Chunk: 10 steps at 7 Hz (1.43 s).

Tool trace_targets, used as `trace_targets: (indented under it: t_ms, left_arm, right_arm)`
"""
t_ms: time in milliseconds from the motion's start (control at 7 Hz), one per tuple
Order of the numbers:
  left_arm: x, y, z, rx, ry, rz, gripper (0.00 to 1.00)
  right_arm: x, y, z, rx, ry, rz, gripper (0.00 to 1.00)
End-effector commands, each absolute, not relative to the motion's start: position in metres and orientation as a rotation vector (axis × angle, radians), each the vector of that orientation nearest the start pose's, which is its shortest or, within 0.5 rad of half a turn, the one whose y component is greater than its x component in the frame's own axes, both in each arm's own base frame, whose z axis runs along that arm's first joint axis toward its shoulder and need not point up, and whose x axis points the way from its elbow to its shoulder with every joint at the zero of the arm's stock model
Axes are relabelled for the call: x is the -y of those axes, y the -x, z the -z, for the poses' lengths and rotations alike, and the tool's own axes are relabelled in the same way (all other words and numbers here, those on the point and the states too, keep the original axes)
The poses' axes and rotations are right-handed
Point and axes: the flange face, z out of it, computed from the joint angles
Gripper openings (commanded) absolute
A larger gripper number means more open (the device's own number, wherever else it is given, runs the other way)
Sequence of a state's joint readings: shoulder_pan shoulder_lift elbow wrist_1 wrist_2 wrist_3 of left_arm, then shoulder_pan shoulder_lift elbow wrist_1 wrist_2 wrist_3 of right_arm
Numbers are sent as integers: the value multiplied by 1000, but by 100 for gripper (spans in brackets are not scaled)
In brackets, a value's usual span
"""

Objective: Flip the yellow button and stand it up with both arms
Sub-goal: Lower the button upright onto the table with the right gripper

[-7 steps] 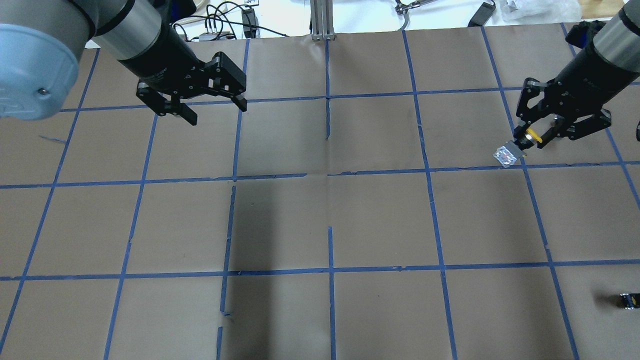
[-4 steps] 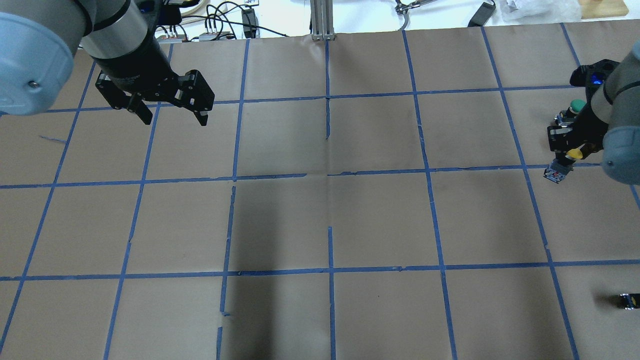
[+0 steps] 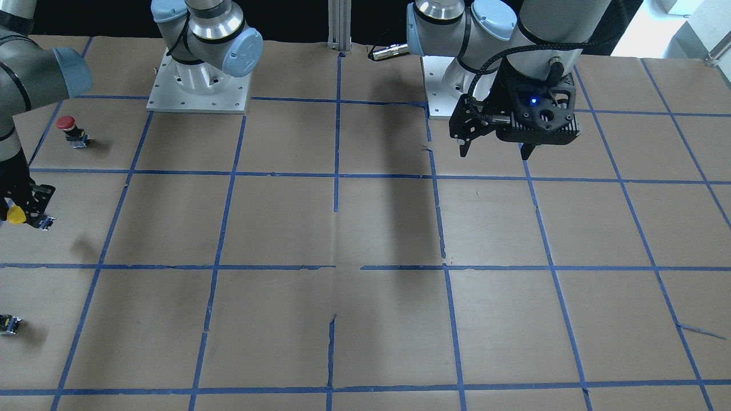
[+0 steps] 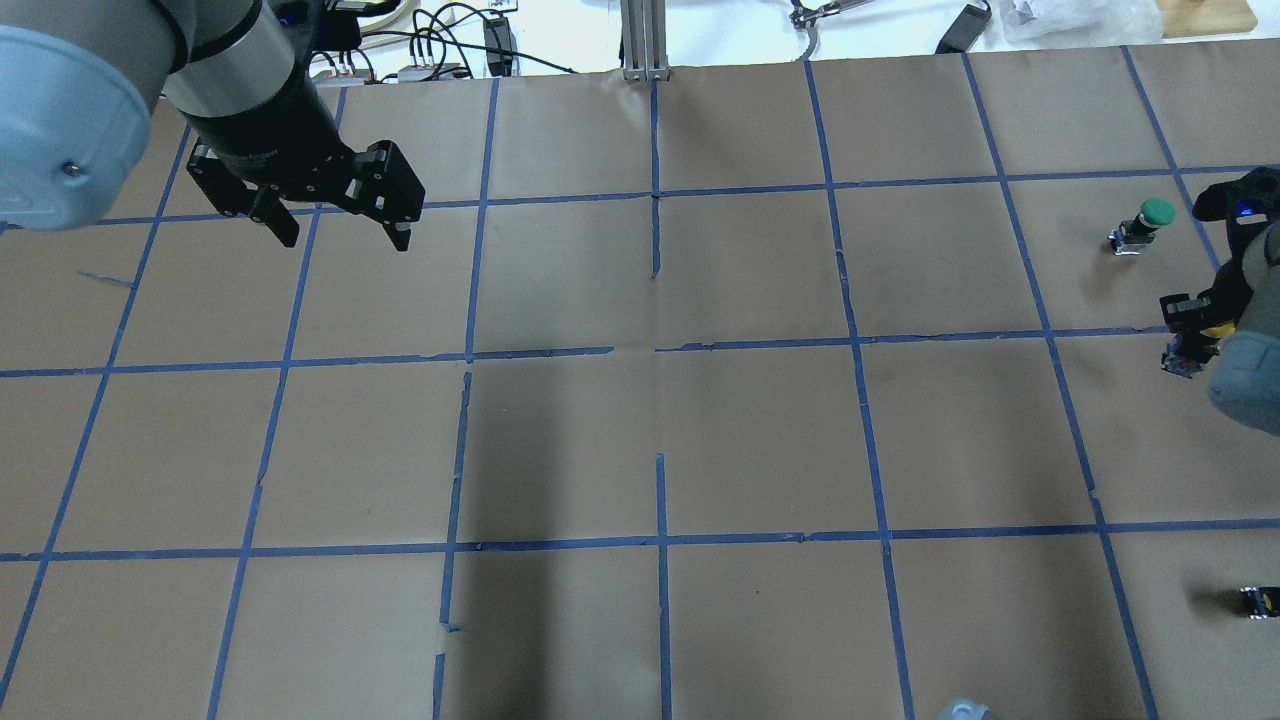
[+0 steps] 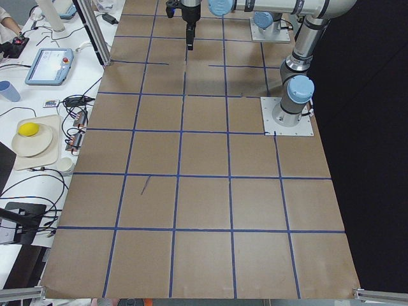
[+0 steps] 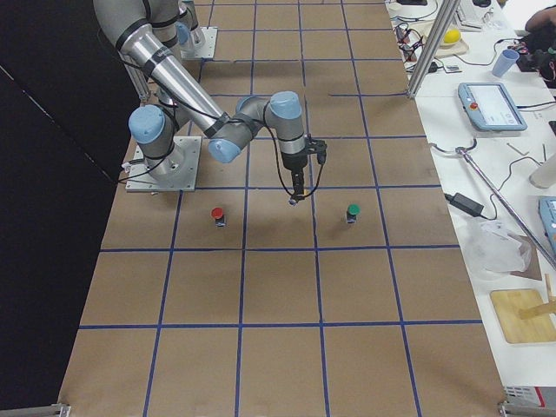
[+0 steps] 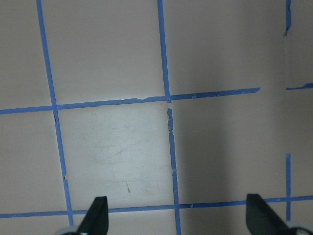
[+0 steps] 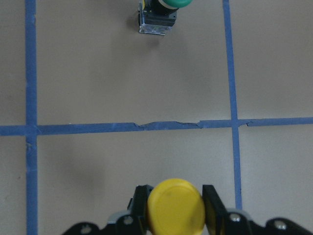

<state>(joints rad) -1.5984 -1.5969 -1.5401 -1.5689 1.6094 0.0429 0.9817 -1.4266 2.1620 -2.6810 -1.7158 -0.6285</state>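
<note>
My right gripper (image 8: 176,215) is shut on the yellow button (image 8: 176,208). Its round yellow cap faces the wrist camera and its grey base points down at the table. In the overhead view the right gripper (image 4: 1195,345) is at the far right edge, with the button (image 4: 1215,328) partly hidden under the arm. In the front-facing view the button (image 3: 15,214) is at the left edge, in the right gripper (image 3: 28,212), above its own shadow. My left gripper (image 4: 340,225) is open and empty over the far left of the table; it also shows in the left wrist view (image 7: 178,218).
A green-capped button (image 4: 1150,222) stands just beyond the right gripper and shows in the right wrist view (image 8: 164,12). A red-capped button (image 3: 68,128) stands nearer the robot's base. It is at the near right. Blue tape lines grid the brown paper.
My right gripper has moved right and down with the yellow button, turning to point down. The green button is now uncovered. The left gripper moved left, then stayed still.
</note>
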Motion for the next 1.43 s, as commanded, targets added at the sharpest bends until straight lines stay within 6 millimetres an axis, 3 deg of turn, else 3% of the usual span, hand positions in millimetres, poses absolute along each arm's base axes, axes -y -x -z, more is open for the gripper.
trace_targets:
  t_ms: [0,286,857,1286]
  left_arm:
    - [500,143,-490,-3101,-109,11,100]
    - [499,143,-500,-3102,-106,42,100]
    - [500,143,-496,-3107,-104,28,100]
    - [501,143,-493,-3107,-105,21,100]
  right_arm:
    - [457,170,-246,-3492,64,496,5]
    - [456,170,-242,-3485,50,499,6]
    - [452,167,-224,-3466,15,445,11]
    - [452,167,-224,-3469,8,443,15]
